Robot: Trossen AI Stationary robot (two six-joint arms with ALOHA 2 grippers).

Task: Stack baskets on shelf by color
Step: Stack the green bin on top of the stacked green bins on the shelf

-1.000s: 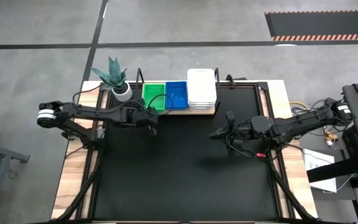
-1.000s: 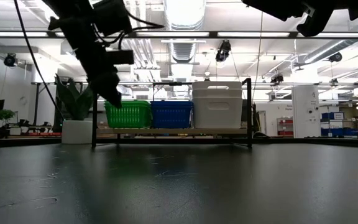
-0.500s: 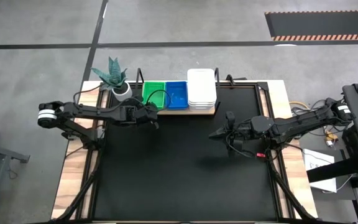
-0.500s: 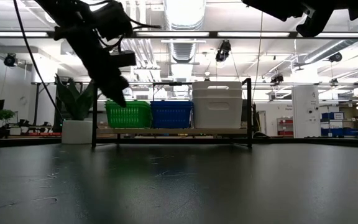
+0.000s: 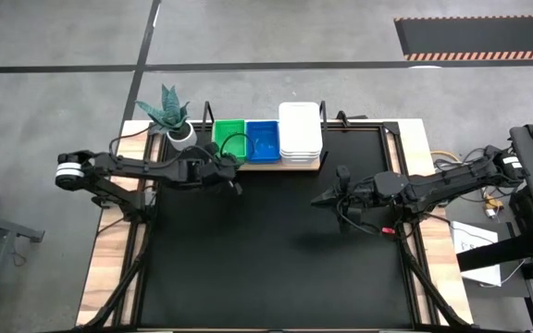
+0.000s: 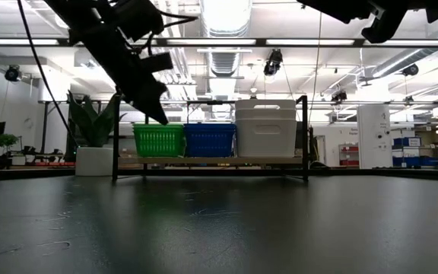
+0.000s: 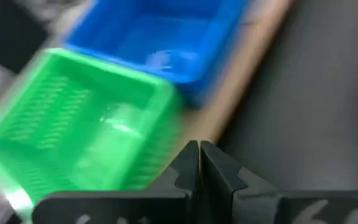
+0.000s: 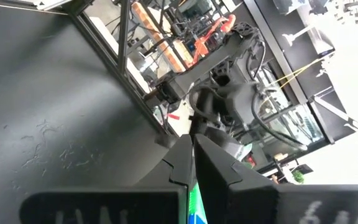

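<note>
Desk (image 5: 276, 250): large black top with light-wood side strips, bare across its middle and near half. In the low view the surface shows faint scuffs and a dull sheen.

Room (low view): an open workshop hall with ceiling strip lights, ducting and distant racks. No person can be made out.

Shelf (image 5: 290, 166): a light-wood board with thin black posts, at the desk's far edge, left of centre. It carries all the baskets in three colour stacks, side by side and touching.

White baskets (image 5: 300, 130): the tallest stack, at the shelf's right end.

Blue baskets (image 5: 263, 141): middle of the shelf.

Green baskets (image 5: 229, 141): the shelf's left end, the stack sitting square in the low view.

Plant pot (image 5: 182, 135): white, with a green plant, at the far left corner just beside the shelf.

Left tool (image 5: 234, 182): fingers pressed together, holding nothing, over the desk just in front of the green stack.

Right tool (image 5: 320, 200): likewise closed and empty, over the desk's right half, well apart from the shelf.

Step in hand (a judgement): the sorting looks complete, so what remains is a clean retreat. Do it well by drawing the left tool away from the shelf front, keeping clear of the green stack's front rim and the near post.
</note>
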